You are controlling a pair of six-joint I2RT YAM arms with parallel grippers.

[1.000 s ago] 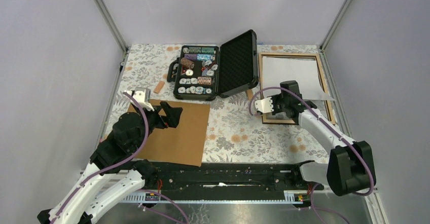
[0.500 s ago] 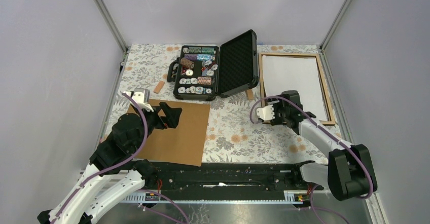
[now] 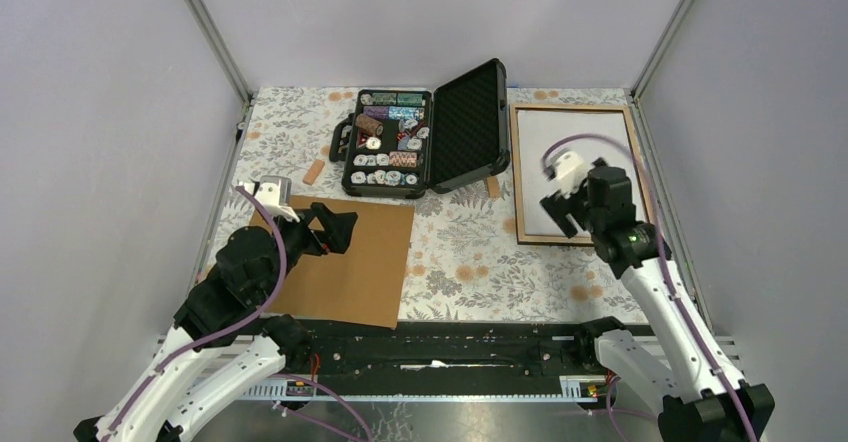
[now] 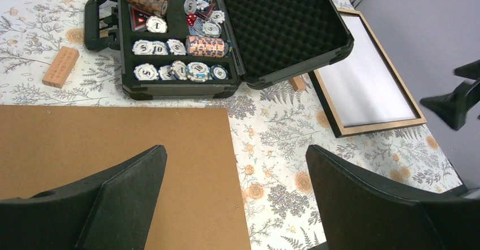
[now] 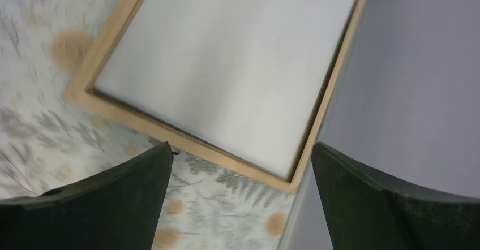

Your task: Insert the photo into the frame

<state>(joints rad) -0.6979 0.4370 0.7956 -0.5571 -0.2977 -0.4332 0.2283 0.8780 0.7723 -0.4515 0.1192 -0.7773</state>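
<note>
Top external: photo (image 3: 575, 122) lying inside frame (image 3: 545, 241).
Right gripper (image 3: 562, 214) above frame, left gripper (image 3: 340, 232) well left of it; both jaws open, empty.

Only print I can find is on the poker chips (image 4: 198, 71) in the black case (image 4: 277, 24), seen from my left wrist cam. They've got white centres w/ dark digits. One chip up by the brown roll looks like a "1". Lower-row chips prob. "1" and "10", but too small to be sure. Rim markings on the chip stacks are just colour bands, unreadable. The photo (image 4: 368, 80) in the frame (image 4: 379, 126) shows a plain white side, no writing. Nothing else legible.
</note>
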